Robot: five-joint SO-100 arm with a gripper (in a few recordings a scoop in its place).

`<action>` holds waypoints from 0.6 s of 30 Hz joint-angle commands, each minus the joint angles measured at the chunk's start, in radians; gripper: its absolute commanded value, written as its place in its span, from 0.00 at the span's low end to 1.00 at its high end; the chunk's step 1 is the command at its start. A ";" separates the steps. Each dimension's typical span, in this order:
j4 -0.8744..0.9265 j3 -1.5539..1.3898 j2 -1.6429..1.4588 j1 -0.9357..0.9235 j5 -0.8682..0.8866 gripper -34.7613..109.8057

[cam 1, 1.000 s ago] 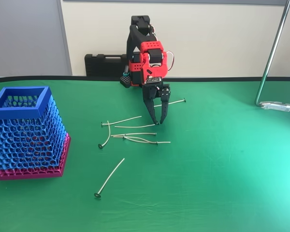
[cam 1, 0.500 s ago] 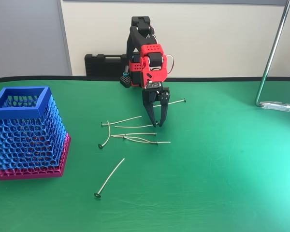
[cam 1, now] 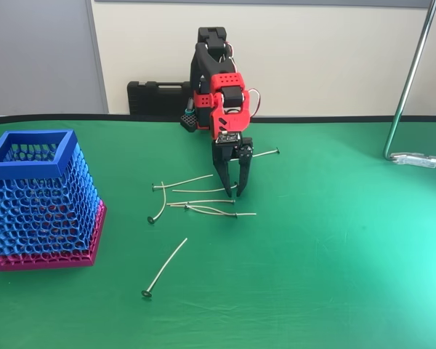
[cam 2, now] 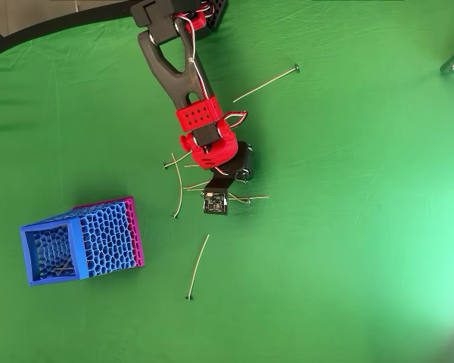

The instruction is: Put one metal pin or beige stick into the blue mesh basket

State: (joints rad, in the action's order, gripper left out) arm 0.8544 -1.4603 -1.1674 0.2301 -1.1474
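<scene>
The red and black robot arm point(cam 1: 219, 94) reaches down over the green cloth-covered worktop point(cam 1: 334, 247), its black two-finger gripper point(cam 1: 233, 193) pointing almost straight down into a loose cluster of thin pale beige-silver metal pins point(cam 1: 203, 207); in the fixed view the fingers stand a little apart, narrowly open, with their tips at or just above the cloth beside the right end of one pin point(cam 1: 203, 190) (whether anything is pinched between them I cannot tell). In the overhead view the gripper point(cam 2: 245, 177) is largely hidden under the arm's red wrist point(cam 2: 212, 151) and a small black circuit board point(cam 2: 215, 202).

The pins of the cluster lie crossed and close together near the middle of the worktop; one pin point(cam 1: 261, 154) lies apart behind the gripper in the fixed view, and another lone pin point(cam 1: 165, 267) lies nearer the camera, well apart from the cluster, with its small dark head at the lower left end.

The tall square blue lattice-mesh basket point(cam 1: 40, 196) with a solid blue rim and a magenta-pink base stands upright at the left of the fixed view, well apart from the gripper; from above, the blue mesh basket point(cam 2: 79, 242) has something thin and pale lying inside it, too small to identify.

A black case point(cam 1: 160, 97) sits behind the arm against the wall; a curved metal tube point(cam 1: 410, 80) rises at the right.
</scene>
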 commanded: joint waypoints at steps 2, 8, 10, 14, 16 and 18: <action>-0.012 0.049 -0.002 -0.003 -0.008 0.32; -0.014 0.066 0.014 -0.003 -0.011 0.32; -0.012 0.072 0.020 -0.003 -0.011 0.32; -0.011 0.081 0.032 -0.003 -0.017 0.32; -0.009 0.086 0.038 -0.003 -0.020 0.32; -0.008 0.092 0.044 -0.002 -0.020 0.32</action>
State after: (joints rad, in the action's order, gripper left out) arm 0.8544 -1.4097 -1.1167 0.2301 -1.1597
